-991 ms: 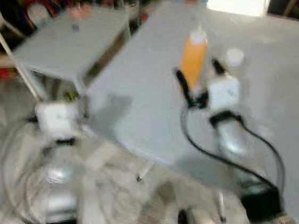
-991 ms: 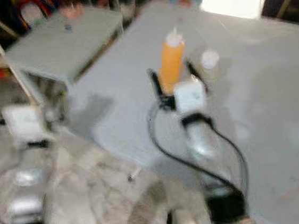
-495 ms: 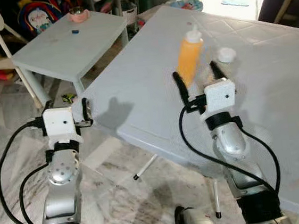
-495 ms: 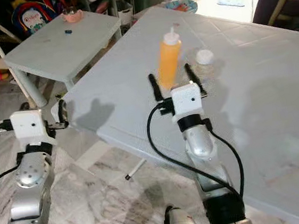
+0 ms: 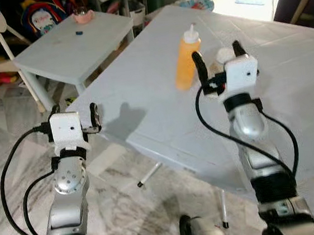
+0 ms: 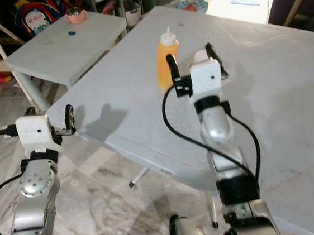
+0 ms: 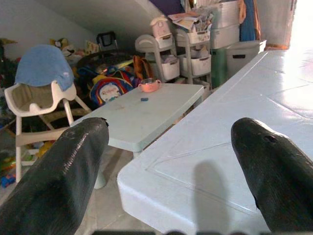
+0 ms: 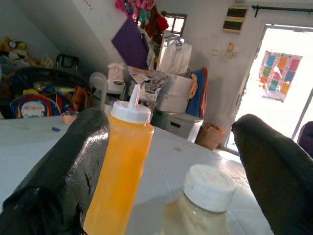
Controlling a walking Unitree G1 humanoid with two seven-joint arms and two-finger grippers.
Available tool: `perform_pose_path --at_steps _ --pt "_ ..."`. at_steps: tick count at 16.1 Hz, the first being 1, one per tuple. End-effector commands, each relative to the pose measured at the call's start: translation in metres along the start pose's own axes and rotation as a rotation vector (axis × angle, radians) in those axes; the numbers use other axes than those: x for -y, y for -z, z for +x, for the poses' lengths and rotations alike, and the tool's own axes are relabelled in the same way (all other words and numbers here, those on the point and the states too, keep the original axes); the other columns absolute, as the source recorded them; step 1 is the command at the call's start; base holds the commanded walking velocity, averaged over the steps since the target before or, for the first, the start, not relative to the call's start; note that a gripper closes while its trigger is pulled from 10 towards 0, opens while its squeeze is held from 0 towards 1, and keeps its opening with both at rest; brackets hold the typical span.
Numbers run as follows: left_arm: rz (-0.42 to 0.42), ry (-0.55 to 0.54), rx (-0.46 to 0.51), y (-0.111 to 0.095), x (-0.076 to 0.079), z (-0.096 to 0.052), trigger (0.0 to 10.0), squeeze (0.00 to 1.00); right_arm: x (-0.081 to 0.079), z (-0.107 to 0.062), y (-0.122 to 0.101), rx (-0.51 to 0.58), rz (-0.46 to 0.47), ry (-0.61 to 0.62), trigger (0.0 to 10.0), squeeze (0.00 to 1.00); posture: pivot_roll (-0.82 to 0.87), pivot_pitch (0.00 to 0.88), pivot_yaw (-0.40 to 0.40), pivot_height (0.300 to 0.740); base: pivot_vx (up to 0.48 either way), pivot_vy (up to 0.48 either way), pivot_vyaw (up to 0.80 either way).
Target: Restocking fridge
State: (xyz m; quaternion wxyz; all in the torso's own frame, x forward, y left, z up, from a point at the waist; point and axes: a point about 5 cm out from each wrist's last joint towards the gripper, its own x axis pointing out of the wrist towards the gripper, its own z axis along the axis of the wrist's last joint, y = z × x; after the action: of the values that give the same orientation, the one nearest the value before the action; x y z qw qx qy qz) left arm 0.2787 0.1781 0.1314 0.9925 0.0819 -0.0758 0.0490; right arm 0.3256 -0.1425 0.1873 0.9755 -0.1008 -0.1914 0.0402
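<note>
I see the big white table (image 5: 159, 89) running across most of the head views, with marble floor beneath its near edge. Beyond it on my left stands a smaller pale side table (image 5: 76, 44), carrying a pink cup (image 5: 81, 15) and a small blue bit (image 5: 79, 32). A white high chair (image 7: 36, 95) with a blue cloth over its back sits past that, among toys and storage racks.

My right arm reaches out over the big table, and the right gripper (image 5: 218, 60) hangs above the tabletop with its two black fingers spread wide, gripping nothing. An orange squeeze bottle (image 5: 186, 58) stands upright on the table just beside the robot's-left finger. A clear jar with a white lid (image 8: 208, 205) stands near the bottle, right ahead of the gap between the fingers in the right wrist view.

My left gripper (image 5: 92, 116) is held low by the table's near corner, off the surface, its fingers apart and empty.
</note>
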Motion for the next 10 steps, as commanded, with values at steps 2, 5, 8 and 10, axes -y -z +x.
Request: perform_pose_path --at_steps 2,5,8,10 --pt "0.014 -0.002 0.003 -0.002 -0.003 -0.001 10.0 0.0 0.001 0.004 -0.001 0.002 0.008 -0.004 10.0 0.0 0.03 0.11 0.011 0.74 0.0 0.0 0.0" --pt "0.015 -0.002 0.001 -0.002 -0.003 -0.001 10.0 0.0 0.0 0.006 0.001 0.0 0.013 -0.014 10.0 0.0 0.03 0.113 0.012 0.74 0.0 0.0 0.0" --pt "0.016 0.002 0.0 -0.002 -0.002 -0.001 10.0 0.0 0.004 0.012 -0.001 -0.001 0.02 -0.013 10.0 0.0 0.03 0.117 0.016 0.74 0.0 0.0 0.0" --pt "0.017 0.005 0.0 -0.002 -0.002 0.0 10.0 0.0 0.005 0.018 -0.002 0.0 0.035 -0.014 10.0 0.0 0.03 0.119 0.014 0.74 0.0 0.0 0.0"
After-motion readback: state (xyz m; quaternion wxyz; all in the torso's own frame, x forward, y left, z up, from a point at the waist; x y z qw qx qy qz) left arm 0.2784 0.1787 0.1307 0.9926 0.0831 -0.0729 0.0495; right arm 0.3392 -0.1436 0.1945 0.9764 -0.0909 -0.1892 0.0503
